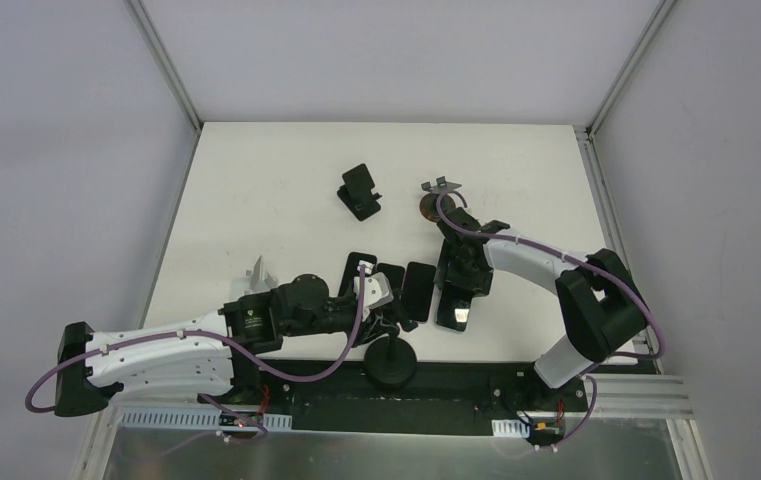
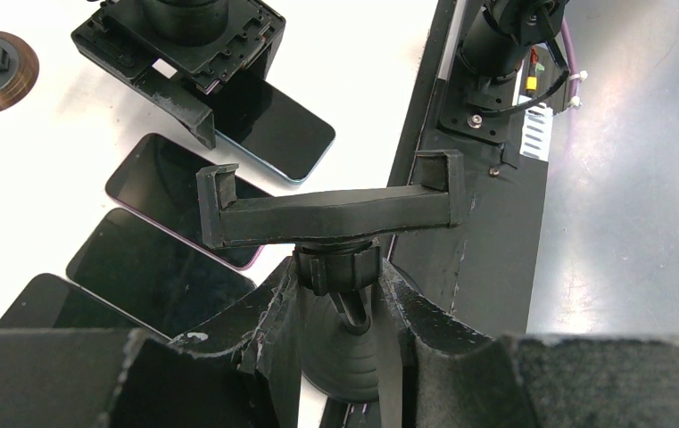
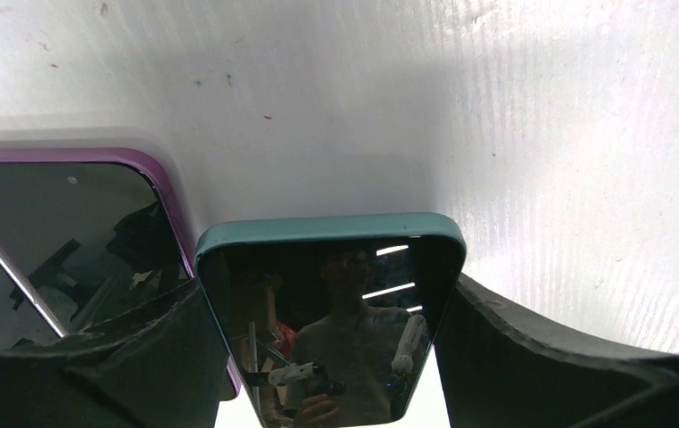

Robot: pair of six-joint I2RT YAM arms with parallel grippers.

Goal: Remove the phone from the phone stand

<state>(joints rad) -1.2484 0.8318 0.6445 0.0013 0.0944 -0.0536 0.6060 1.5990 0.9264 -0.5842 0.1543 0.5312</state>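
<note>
The black phone stand stands at the table's near edge on a round base. In the left wrist view its clamp arm is empty. My left gripper is shut on the stand's neck, just below the clamp; it also shows in the top view. My right gripper is shut on a teal-cased phone, one finger on each long edge. The phone lies flat at or just above the table, right of the stand. It also shows in the left wrist view.
Three dark phones lie side by side on the table left of the teal one; the nearest has a purple case. A black folding stand and a stand with a round wooden base sit further back.
</note>
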